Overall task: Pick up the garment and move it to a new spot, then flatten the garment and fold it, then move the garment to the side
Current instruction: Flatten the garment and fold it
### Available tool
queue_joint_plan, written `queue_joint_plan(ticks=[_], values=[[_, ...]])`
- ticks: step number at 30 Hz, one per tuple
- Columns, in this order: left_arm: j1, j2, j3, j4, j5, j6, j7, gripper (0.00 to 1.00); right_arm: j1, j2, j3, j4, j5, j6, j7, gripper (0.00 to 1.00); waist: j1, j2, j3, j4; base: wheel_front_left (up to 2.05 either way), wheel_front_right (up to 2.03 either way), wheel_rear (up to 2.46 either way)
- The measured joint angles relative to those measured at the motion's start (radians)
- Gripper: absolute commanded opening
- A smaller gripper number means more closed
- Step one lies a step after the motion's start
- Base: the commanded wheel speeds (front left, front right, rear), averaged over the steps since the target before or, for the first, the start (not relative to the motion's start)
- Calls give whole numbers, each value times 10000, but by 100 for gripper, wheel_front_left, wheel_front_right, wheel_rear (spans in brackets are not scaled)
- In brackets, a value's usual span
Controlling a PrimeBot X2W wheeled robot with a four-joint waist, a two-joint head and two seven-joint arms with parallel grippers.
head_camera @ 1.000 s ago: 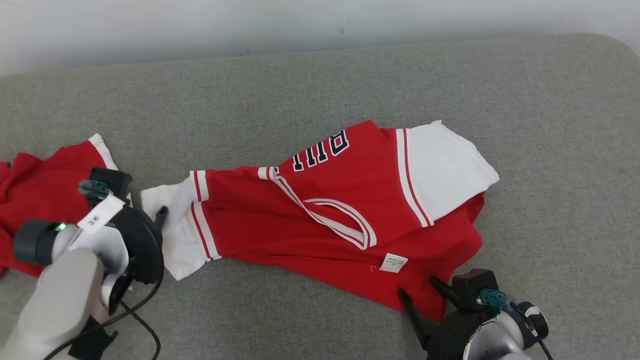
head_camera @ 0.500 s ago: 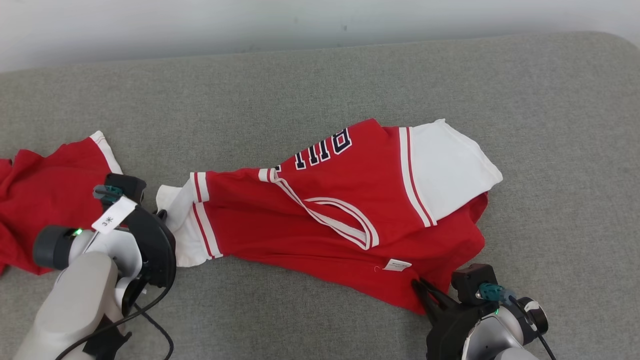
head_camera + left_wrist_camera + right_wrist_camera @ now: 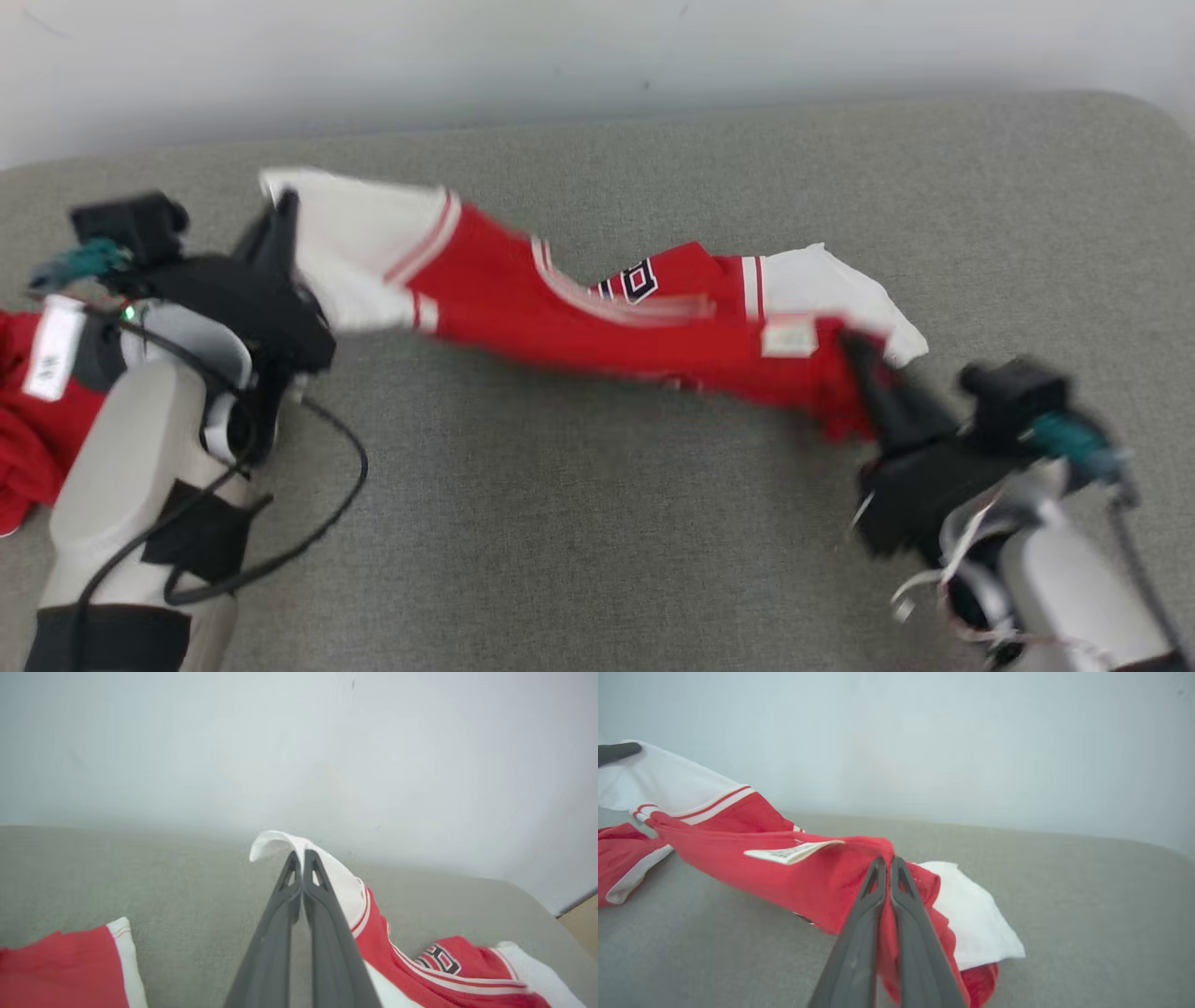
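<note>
L gripper [image 3: 283, 207]: jaws clenched on the white sleeve [image 3: 359, 238] of the jersey [image 3: 579, 327]. In L wrist view the fingers are pressed together and the sleeve edge curls over the tips, w/ the rest of the cloth falling to one side. It sits over the far-left part of the cushion [image 3: 597, 532], near the cushion's back edge.

R gripper [image 3: 851, 347]: jaws clenched on a bunched red fold of the jersey. In R wrist view the cloth is pinched between the fingers just below the tips and more red hangs down both sides. It sits over the cushion's right part, nearer the front.

Jersey: strung out as a sagging band between the two grips, running across the cushion from far-left to right. Mid-span looks raised off the cushion, w/ shadow beneath; head view is blurred, so contact is uncertain. Its other white sleeve [image 3: 840, 294] lies on the cushion just beyond the R grip. The tag [image 3: 789, 336] is face-up, beside the R fingertips. Lettering is partly visible mid-band.

A 2nd red garment [image 3: 28, 448] lies at the cushion's left edge, apart from the jersey.
</note>
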Motion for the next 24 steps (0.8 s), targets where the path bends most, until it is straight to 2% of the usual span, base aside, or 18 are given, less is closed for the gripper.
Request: queue_joint_plan(ticks=[5, 10, 14, 18, 21, 24], values=[[-244, -543, 715, -769, -813, -77, -1060, 0, -780, -709, -757, -1047, -280, -19, -811, 0, -1, 0, -325, -48, 0, 0, 0], [-140, -930, 874, -1747, -1308, -174, -1741, 0, -755, -989, -1110, -1831, -380, -115, -1289, 0, -1, 0, -740, -125, 0, 0, 0], [420, -974, 1045, -2970, -1921, -247, -2098, 0, -495, -1170, -1423, -2644, -456, -270, -1605, 0, -1, -1, -1122, -202, 0, 0, 0], [1131, -1024, 963, -4594, -2543, -330, -2008, 0, -120, -1467, -1944, -3749, -564, -458, -1793, 0, -1, -1, -1489, -301, 0, 0, 0], [1472, -1049, 662, -5716, -2861, -332, -1622, 0, -147, -1672, -2263, -4447, -627, -458, -1795, 0, -2, -2, -1686, -399, 0, 0, 0], [1665, -1072, 370, -6431, -3051, -332, -1220, 0, -419, -1839, -2362, -4535, -619, -437, -1743, 0, -2, -1, -1730, -518, 0, 0, 0]])
